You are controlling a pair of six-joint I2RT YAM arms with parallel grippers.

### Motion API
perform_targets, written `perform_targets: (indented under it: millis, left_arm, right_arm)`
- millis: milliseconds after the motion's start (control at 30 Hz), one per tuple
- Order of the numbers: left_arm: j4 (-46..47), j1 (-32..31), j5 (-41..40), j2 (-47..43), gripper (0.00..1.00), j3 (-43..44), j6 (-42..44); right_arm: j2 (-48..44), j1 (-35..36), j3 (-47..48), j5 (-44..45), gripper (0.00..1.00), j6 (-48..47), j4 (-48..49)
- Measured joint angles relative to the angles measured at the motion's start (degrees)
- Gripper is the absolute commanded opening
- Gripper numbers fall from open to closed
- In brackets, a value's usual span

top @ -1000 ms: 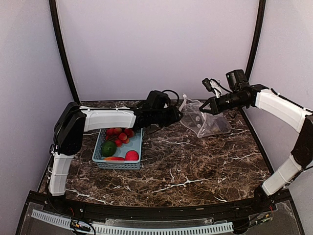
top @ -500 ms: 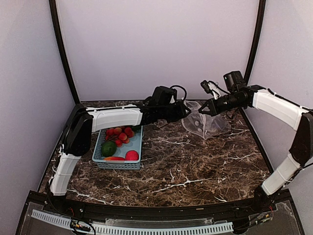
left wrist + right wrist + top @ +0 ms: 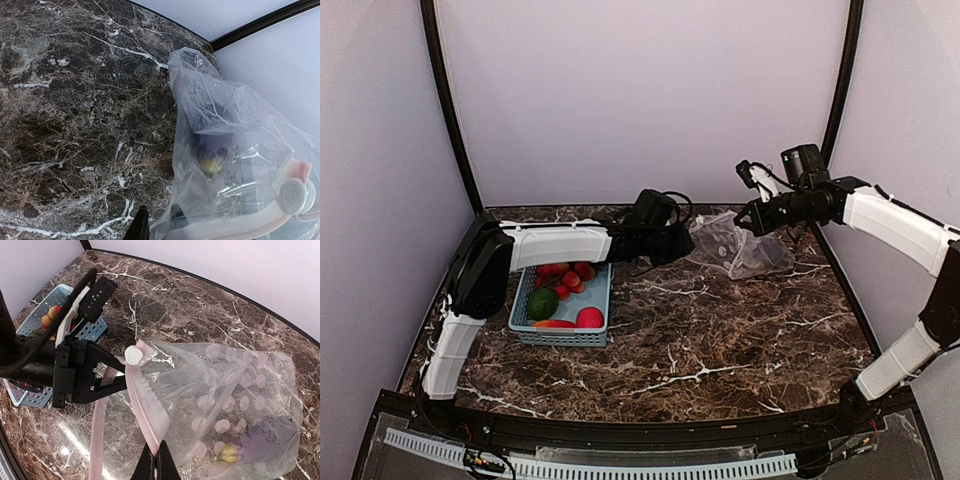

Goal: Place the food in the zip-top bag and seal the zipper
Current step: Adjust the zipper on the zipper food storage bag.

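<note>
The zip-top bag (image 3: 735,248) lies at the back right of the table, clear with pale spots, its mouth between my two grippers. Its zipper (image 3: 145,405) is a pale pink strip with a white slider (image 3: 132,354). A dark purple eggplant (image 3: 257,440) lies inside the bag (image 3: 225,115). My right gripper (image 3: 156,456) is shut on the pink strip. My left gripper (image 3: 158,222) has its jaws a little apart with the bag's film between them. The other food (image 3: 568,280), including the avocado (image 3: 542,303), lies in the blue basket (image 3: 560,338).
The light blue slotted basket stands left of centre under my left arm (image 3: 555,243). Black frame posts (image 3: 840,90) and purple walls close in the back and sides. Dark marble table (image 3: 720,340) stretches in front of the bag.
My left gripper moved towards the bag mouth, then came back left and ended a little lower. The bag's mouth end has shifted left and lower. My right gripper keeps its hold near the same spot.
</note>
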Motion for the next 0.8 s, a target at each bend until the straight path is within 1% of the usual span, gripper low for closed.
perform_targets:
  millis: [33,67,100,133,167,233,267,300,333,367,400,433,500,633,800]
  left_arm:
    - [0.13,0.02,-0.13,0.0,0.28,0.0,-0.17]
    - [0.46,0.07,-0.15,0.0,0.36,-0.07,-0.24]
    - [0.7,0.11,0.02,0.0,0.4,-0.09,0.04]
    - [1.31,0.17,0.5,0.0,0.46,-0.2,0.2]
    - [2.14,0.17,1.09,0.0,0.49,-0.24,0.44]
    - [3.91,0.26,2.47,0.0,0.6,-0.26,1.86]
    - [4.52,0.24,2.95,-0.13,0.63,-0.26,2.95]
    - [4.7,0.13,3.04,-0.35,0.68,-0.35,3.98]
    - [4.96,0.04,3.08,-0.96,0.7,-0.87,5.05]
    - [5.14,-0.04,3.08,-2.03,0.77,-1.88,5.95]
    - [5.05,-0.15,3.08,-3.21,0.79,-2.95,6.99]
    - [5.49,-0.28,3.15,-5.35,0.87,-5.22,7.91]
    - [5.75,-0.46,3.32,-10.01,0.97,-9.75,9.99]
    - [6.1,-0.72,2.27,-21.22,0.99,-20.22,14.4]
    - [0.44,-0.04,-3.28,-34.18,0.99,-29.53,19.71]
  right_arm:
    - [-0.09,0.5,-0.44,0.55,0.0,-0.26,0.22]
    - [-0.26,0.92,-0.92,1.36,0.0,-0.61,0.39]
    - [-0.46,1.25,-1.29,1.75,0.0,-0.81,0.46]
    - [-0.74,1.64,-1.55,2.36,0.0,-0.94,0.46]
    - [-0.96,1.84,-1.64,2.82,0.0,-1.05,0.55]
    - [-1.36,2.21,-1.64,3.87,0.0,-1.27,0.72]
    - [-1.51,2.23,-1.64,4.31,0.0,-1.33,0.83]
    - [-1.55,2.21,-1.64,4.63,0.0,-1.42,0.94]
    - [-1.6,2.16,-1.64,5.03,0.0,-1.44,1.05]
    - [-1.6,2.01,-1.66,5.18,0.0,-1.44,1.07]
    - [-1.6,1.88,-1.68,5.25,0.0,-1.44,1.05]
    - [-1.6,1.68,-1.73,5.22,0.0,-1.44,1.05]
    - [-1.6,1.14,-1.79,5.14,0.0,-1.46,1.07]
    - [-1.73,0.31,-2.14,4.96,0.0,-2.1,1.16]
    - [-3.61,-0.22,-4.33,3.48,0.0,-3.87,1.66]
